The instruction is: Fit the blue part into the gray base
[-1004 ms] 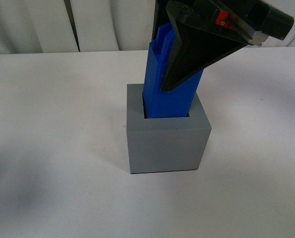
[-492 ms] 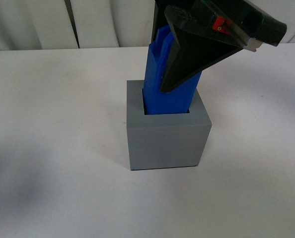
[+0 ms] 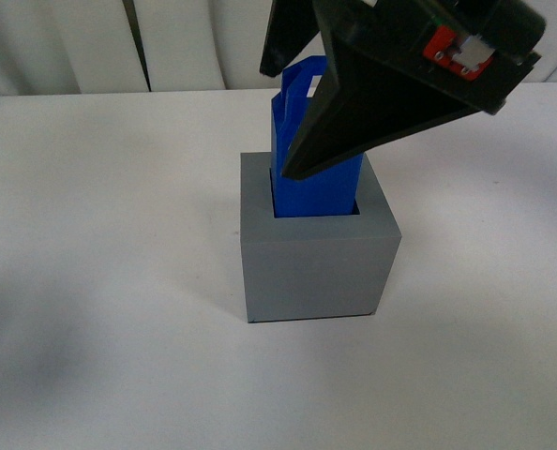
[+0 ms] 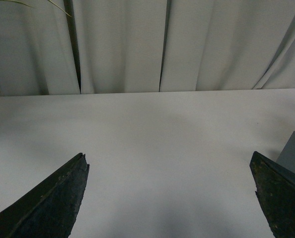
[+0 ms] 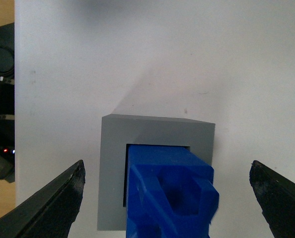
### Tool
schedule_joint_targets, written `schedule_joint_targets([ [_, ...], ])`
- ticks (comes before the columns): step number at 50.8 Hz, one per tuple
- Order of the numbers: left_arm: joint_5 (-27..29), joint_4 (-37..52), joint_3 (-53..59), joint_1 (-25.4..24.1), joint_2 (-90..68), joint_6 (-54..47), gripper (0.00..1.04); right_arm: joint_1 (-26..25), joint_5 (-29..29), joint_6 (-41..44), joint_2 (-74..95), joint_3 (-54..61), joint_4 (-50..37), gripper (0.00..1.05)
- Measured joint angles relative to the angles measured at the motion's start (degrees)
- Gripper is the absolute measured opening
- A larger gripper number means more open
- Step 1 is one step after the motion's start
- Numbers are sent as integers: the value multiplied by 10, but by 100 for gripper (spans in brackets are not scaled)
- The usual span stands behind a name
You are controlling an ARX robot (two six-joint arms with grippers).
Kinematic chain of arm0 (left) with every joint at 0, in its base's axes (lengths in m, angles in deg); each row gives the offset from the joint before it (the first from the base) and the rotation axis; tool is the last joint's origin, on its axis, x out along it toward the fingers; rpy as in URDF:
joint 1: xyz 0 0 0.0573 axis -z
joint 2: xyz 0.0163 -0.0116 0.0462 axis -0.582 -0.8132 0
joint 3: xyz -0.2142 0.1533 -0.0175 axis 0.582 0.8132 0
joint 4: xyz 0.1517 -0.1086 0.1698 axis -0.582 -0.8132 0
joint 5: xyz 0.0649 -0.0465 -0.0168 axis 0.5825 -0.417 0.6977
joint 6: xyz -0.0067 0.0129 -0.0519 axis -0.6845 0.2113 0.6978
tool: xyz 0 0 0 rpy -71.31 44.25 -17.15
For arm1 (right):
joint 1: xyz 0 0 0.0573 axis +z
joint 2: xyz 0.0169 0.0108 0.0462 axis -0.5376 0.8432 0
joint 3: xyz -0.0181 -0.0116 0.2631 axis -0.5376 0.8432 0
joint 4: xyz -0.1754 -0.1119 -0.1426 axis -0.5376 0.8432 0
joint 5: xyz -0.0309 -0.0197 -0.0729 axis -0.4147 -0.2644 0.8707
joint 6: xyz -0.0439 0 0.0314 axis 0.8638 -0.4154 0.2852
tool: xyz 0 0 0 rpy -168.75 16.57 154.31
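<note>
I see the gray base (image 3: 316, 267), a matte cube, sitting square on the white worktop (image 3: 91, 234). The blue part (image 3: 323, 192) stands in its top recess, lower end sunk inside and looped, chamfered head above the rim, with a thin dark gap beside it.

Front camera sits close on the gray base (image 3: 316, 267); right wrist looks straight down on it; left wrist faces curtains (image 4: 122, 44).

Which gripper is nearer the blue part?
Right. The right gripper hangs open directly over the blue part, straddling it without touching. The left gripper is open off to the side over bare table; its camera catches only an edge of the base.
</note>
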Motion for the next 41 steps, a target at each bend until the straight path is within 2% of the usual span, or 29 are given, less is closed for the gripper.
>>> schedule_joint_targets([
  [6, 0, 0, 0, 0, 0, 0, 99, -16, -16, -5, -36, 29, -33, 97],
  [12, 0, 0, 0, 0, 0, 0, 99, -52, -56, -37, -76, 66, -88, 97],
  [24, 0, 0, 0, 0, 0, 0, 99, -148, -188, -139, -173, 223, -232, 97],
  [31, 0, 0, 0, 0, 0, 0, 99, -190, -239, -190, -230, 323, -320, 97],
  [35, 0, 0, 0, 0, 0, 0, 99, -214, -241, -243, -262, 389, -412, 97],
  [41, 0, 0, 0, 0, 0, 0, 99, -263, -209, -387, -314, 527, -633, 97],
])
